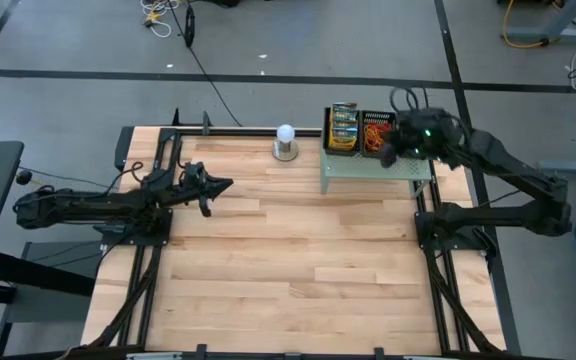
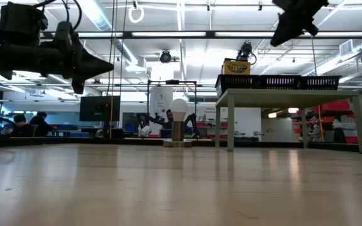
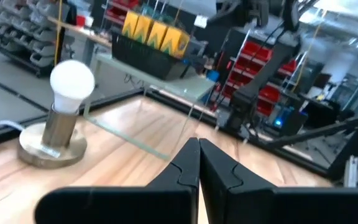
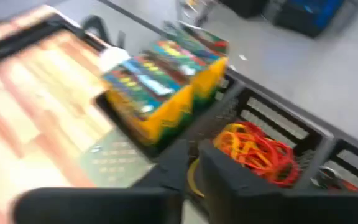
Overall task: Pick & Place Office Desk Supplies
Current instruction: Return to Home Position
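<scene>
Three baskets (image 2: pixel 281 81) sit under right pincer (image 1: pixel 390 152); left pincer (image 1: pixel 223 185) hovers above table (image 1: pixel 298 260).

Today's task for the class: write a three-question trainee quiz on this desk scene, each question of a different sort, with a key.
1. True or false: the crayon boxes sit up on the riser.
2. What fills the middle basket? A) rubber bands B) pens C) nothing
3. Fill in: the left gripper is ____ (open or shut).
Key: 1 true; 2 A; 3 shut.
</scene>
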